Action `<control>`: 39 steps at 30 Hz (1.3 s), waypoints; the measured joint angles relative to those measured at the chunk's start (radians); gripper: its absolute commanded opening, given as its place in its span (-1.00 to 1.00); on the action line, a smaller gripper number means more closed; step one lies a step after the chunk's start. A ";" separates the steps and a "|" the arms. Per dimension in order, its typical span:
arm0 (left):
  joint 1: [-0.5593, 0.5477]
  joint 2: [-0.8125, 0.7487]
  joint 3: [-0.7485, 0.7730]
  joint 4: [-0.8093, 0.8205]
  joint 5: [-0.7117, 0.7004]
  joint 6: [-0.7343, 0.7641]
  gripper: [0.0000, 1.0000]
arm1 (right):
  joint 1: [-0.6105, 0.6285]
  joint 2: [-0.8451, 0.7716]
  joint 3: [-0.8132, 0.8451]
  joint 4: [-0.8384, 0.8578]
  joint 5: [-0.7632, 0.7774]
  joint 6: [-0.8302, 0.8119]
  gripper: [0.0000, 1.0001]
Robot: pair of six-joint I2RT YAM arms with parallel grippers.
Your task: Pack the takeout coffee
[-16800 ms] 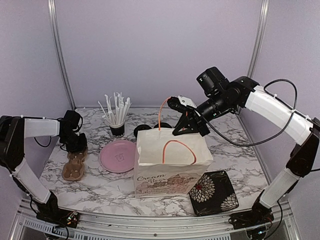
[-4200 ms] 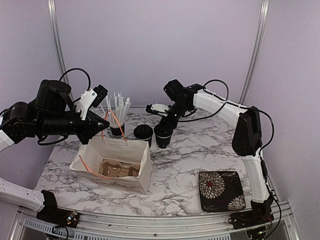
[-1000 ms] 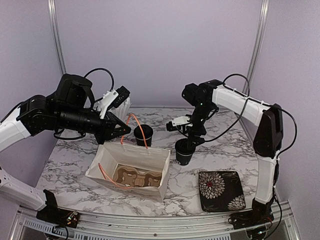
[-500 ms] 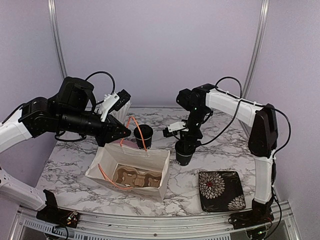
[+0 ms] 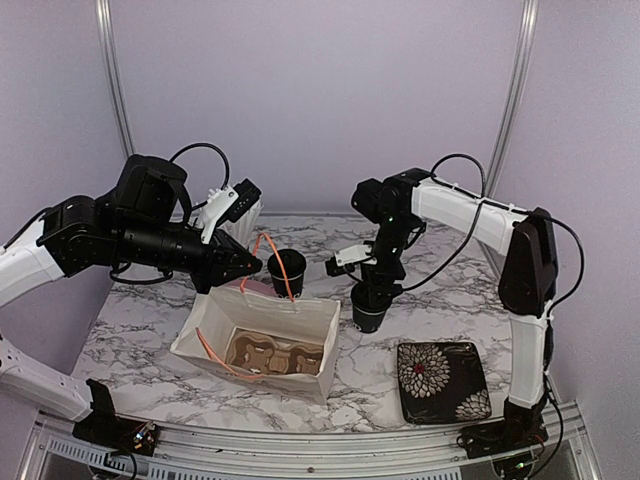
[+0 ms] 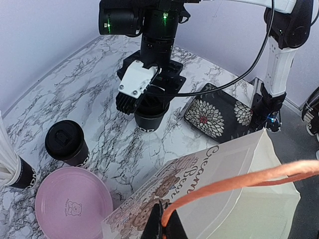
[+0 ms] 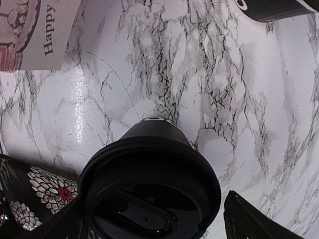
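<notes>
One takeout coffee cup [image 5: 370,308], black with a black lid [image 7: 149,194], stands on the marble table right of the bag. My right gripper [image 5: 372,287] hangs over it, open, one finger on each side of the lid and a gap showing at the right finger [image 7: 249,219]. The second lidded cup [image 5: 287,270] stands behind the bag, also seen as a black cup [image 6: 67,144] in the left wrist view. My left gripper [image 5: 255,263] is shut on the bag's orange handle [image 6: 234,181], holding the white paper bag [image 5: 262,330] open. A brown pulp carrier [image 5: 270,355] lies inside.
A black floral dish [image 5: 438,383] lies at the front right, close to the cup. A pink plate [image 6: 72,204] sits behind the bag, and a black cup of white sticks [image 6: 15,172] stands at the back left.
The right arm's wrist has come well down over the cup, which now stands on the table. The left arm and bag have moved.
</notes>
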 measured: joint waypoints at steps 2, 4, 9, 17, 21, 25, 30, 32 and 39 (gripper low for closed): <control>0.000 0.000 0.000 0.000 0.000 0.000 -1.00 | 0.001 -0.008 -0.006 0.000 0.000 0.006 0.97; 0.000 0.000 0.000 0.000 0.000 0.000 -1.00 | 0.002 -0.018 -0.007 0.001 0.000 0.010 0.97; 0.000 0.000 0.000 0.001 0.000 0.000 -1.00 | 0.002 -0.053 -0.007 0.003 -0.001 0.013 0.81; 0.000 0.000 0.000 0.001 0.000 0.000 -1.00 | 0.002 -0.061 -0.029 0.001 -0.009 0.014 0.73; 0.000 0.000 0.000 0.001 0.000 0.000 -1.00 | 0.002 -0.061 -0.047 0.000 -0.009 0.014 0.71; 0.000 0.000 0.000 0.002 0.000 0.000 -1.00 | 0.002 -0.061 -0.051 -0.001 -0.009 0.014 0.61; 0.000 0.000 -0.003 0.003 0.000 0.000 -0.99 | 0.002 -0.061 -0.053 -0.001 -0.009 0.015 0.58; 0.000 0.000 -0.006 0.006 0.000 0.000 -0.99 | 0.002 -0.061 -0.056 -0.001 -0.009 0.015 0.59; 0.000 0.000 -0.006 0.007 0.000 0.000 -0.99 | 0.006 -0.059 -0.075 0.002 -0.008 0.018 0.61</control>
